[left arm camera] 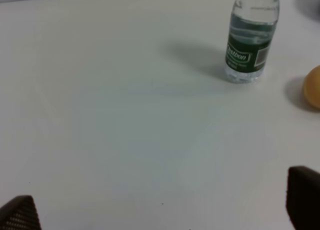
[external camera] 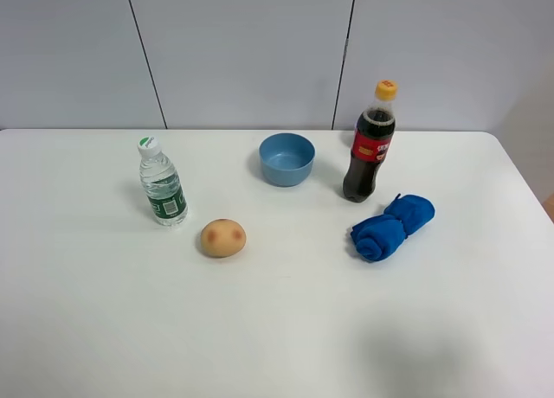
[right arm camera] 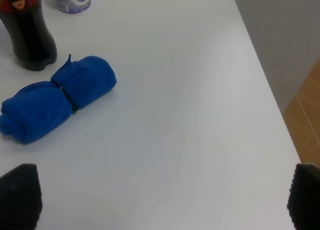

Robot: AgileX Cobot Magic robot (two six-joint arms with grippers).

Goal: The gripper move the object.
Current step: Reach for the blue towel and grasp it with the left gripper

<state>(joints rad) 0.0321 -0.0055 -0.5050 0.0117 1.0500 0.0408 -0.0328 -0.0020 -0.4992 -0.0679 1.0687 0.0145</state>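
Tabletop [external camera: 277, 329] white, six loose things on it; cannot tell which one the task means.

In the high view, left to right:
- water bottle [external camera: 162, 183], upright, green label
- potato [external camera: 223, 238], at 4 o'clock of the water bottle, near but apart
- blue bowl [external camera: 286, 159], at 1 o'clock of the potato, mouth up
- cola bottle [external camera: 370, 147], upright, yellow cap, at 3 o'clock of the bowl, just beside it
- blue cloth [external camera: 392, 227], rolled, at 5 o'clock of the cola bottle's base, close to it

Left gripper [left arm camera: 160, 210]: fingers [left arm camera: 20, 215] spread wide with only bare tabletop between them. The water bottle [left arm camera: 248, 40] stands well ahead of them, off toward one finger. The potato [left arm camera: 313, 87] is cut by the frame edge, nearer than the bottle. Nothing is touched.

Right gripper [right arm camera: 162, 200]: fingers [right arm camera: 20, 195] spread wide and holding nothing. The blue cloth [right arm camera: 57, 97] lies ahead, on the side of one finger and apart from it, with the cola bottle [right arm camera: 25, 35] just beyond it.

Fingers show only in the wrist views. The right wrist view also shows a small tub [right arm camera: 71, 0] with a purple label past the cola bottle, and wooden floor [right arm camera: 305, 120] off the tabletop's edge. Only the high view shows the bowl and both bottles' caps.
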